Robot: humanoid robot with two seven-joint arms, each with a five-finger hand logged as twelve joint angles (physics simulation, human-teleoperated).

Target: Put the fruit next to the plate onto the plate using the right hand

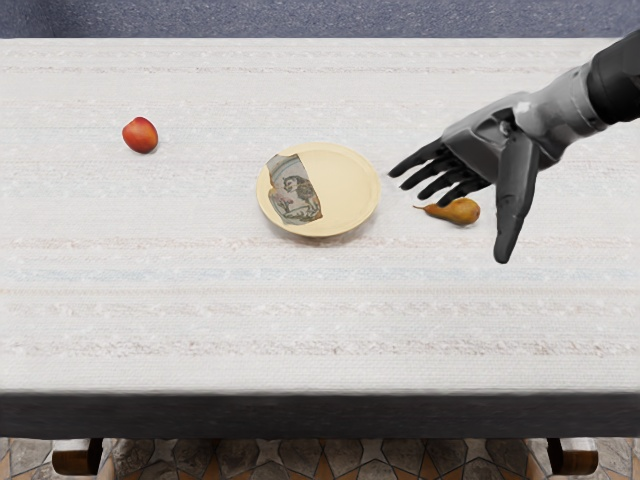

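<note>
A brown pear (455, 211) lies on the table just right of a cream plate (345, 185) that has a picture printed on its left part. My right hand (470, 185) comes in from the upper right and hovers over the pear, fingers spread toward the plate and thumb pointing down in front. It holds nothing. Part of the pear is hidden behind the fingers.
A red apple (140, 134) sits far to the left on the pale table (300, 320). The table's front edge runs along the bottom of the view.
</note>
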